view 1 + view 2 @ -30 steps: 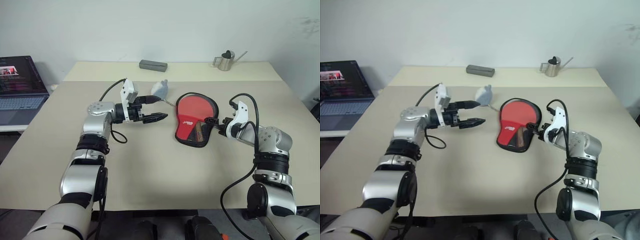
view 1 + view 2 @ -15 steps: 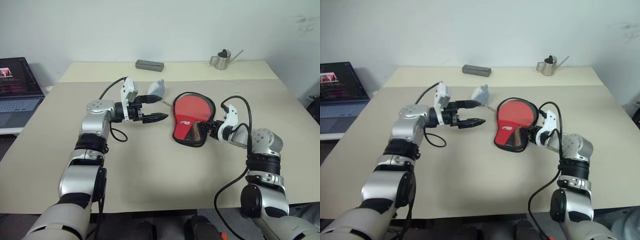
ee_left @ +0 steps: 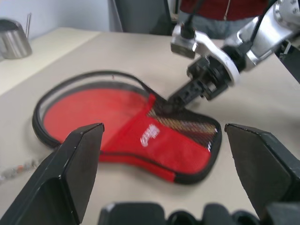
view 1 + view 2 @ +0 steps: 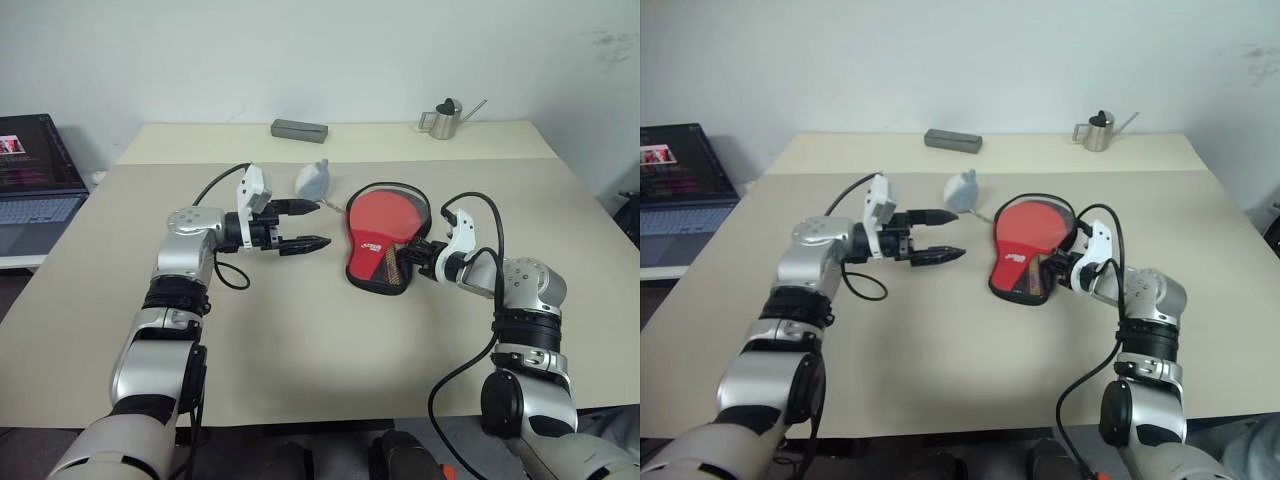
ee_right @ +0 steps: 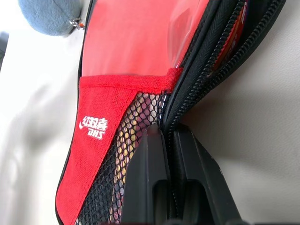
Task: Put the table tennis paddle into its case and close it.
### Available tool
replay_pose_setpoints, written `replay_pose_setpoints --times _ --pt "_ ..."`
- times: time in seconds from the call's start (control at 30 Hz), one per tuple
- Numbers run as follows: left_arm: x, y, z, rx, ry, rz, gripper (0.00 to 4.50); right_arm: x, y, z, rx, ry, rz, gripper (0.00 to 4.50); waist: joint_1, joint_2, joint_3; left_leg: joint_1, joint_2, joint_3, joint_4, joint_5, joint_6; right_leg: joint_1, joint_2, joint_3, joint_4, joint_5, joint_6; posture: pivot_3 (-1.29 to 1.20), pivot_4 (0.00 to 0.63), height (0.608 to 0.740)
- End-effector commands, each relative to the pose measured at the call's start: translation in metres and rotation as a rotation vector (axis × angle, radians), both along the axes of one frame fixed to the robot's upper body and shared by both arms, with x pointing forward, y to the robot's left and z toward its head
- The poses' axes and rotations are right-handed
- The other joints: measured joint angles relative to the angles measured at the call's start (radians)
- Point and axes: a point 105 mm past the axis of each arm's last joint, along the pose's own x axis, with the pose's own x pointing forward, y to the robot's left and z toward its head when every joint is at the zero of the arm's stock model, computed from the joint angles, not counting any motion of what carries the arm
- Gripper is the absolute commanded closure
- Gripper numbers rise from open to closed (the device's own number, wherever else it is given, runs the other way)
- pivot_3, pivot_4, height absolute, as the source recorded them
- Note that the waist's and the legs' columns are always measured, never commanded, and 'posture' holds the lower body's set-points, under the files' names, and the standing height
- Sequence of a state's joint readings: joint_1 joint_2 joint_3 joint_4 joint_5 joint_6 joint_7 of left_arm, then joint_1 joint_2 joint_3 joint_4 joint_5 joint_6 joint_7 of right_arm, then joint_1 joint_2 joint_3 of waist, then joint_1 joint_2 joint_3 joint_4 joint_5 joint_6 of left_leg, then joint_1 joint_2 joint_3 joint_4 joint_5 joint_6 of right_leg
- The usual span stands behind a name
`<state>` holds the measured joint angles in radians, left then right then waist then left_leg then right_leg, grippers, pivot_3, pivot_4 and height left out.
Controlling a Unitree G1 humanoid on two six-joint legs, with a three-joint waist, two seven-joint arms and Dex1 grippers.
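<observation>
The worktop [image 4: 330,340] fills most of the frame, with a laptop [image 4: 35,180] at the left edge, a grey box [image 4: 301,130] and a small metal can [image 4: 441,120] along the top, and a grey pouch [image 4: 313,180] above centre.

The case [image 4: 382,243] lies flat right of centre, red side up, its round end toward the top of the frame and its mesh end toward the bottom. The paddle [image 5: 140,37] is already inside: in the right wrist view its red face shows through the clear panel, and wood colour shows behind the mesh. The zipper edge still gapes along the case's right side.

The left gripper [image 4: 303,224] hangs left of the case, well apart from it, jaws wide and holding nothing.

The change is at the right gripper [image 4: 413,252]. A second ago its jaws stood wide beside the mesh end; half a second ago they were narrowing; now they are pinched tight on the case's zipper edge, as the right wrist view shows, with the edge running down between the two fingers [image 5: 145,187]. The case has not visibly shifted on the worktop.

I judge that insertion is finished and closing has begun: this pinch looks like either a hold on the zipper pull or an anchor on the edge. I cannot tell which.
</observation>
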<state>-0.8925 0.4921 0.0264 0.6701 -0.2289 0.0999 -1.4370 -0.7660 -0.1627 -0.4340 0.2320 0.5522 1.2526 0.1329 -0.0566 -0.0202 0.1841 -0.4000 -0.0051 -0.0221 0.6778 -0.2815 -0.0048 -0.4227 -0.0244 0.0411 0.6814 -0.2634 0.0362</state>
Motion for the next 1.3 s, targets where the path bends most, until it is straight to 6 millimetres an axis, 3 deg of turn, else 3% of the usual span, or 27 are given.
replay_pose_setpoints --times 0.03,0.3,0.73,1.0,1.3 --pt "-0.017 0.001 0.0 0.053 -0.012 -0.083 0.0 -0.012 0.006 0.012 0.006 -0.033 0.074 4.47 0.001 0.0 0.0 0.0 0.0 0.0 0.0 0.0 0.0 0.0 0.0 0.0 0.0 0.0 0.0 0.0 0.15 0.74" --pt "-0.042 0.015 -0.023 0.158 0.065 -0.14 0.0 -0.045 0.01 0.001 -0.024 0.019 0.186 4.47 0.003 0.0 0.0 0.0 0.0 -0.001 0.0 0.0 0.0 0.0 -0.002 0.0 -0.001 0.0 0.0 0.0 0.15 0.74" --pt "-0.056 0.013 -0.033 0.173 0.107 -0.202 0.0 -0.094 0.014 -0.017 -0.075 0.048 0.333 4.47 0.004 0.0 0.0 0.0 0.0 -0.001 0.0 0.0 0.0 0.001 0.0 0.0 -0.001 0.0 0.0 0.0 0.15 0.74" --pt "-0.071 0.02 -0.05 0.228 0.155 -0.268 0.0 -0.136 0.011 -0.029 -0.107 0.072 0.473 4.47 0.007 0.0 0.0 0.0 0.0 -0.001 0.0 0.0 0.001 0.001 0.0 0.0 -0.002 -0.001 0.0 0.0 0.15 0.74" --pt "-0.089 0.019 -0.058 0.272 0.175 -0.366 0.0 -0.155 0.007 -0.028 -0.116 0.089 0.536 4.47 0.01 0.0 0.0 0.0 0.0 -0.002 0.001 0.0 0.001 0.002 0.0 0.0 -0.002 -0.001 0.0 0.0 0.15 0.74"
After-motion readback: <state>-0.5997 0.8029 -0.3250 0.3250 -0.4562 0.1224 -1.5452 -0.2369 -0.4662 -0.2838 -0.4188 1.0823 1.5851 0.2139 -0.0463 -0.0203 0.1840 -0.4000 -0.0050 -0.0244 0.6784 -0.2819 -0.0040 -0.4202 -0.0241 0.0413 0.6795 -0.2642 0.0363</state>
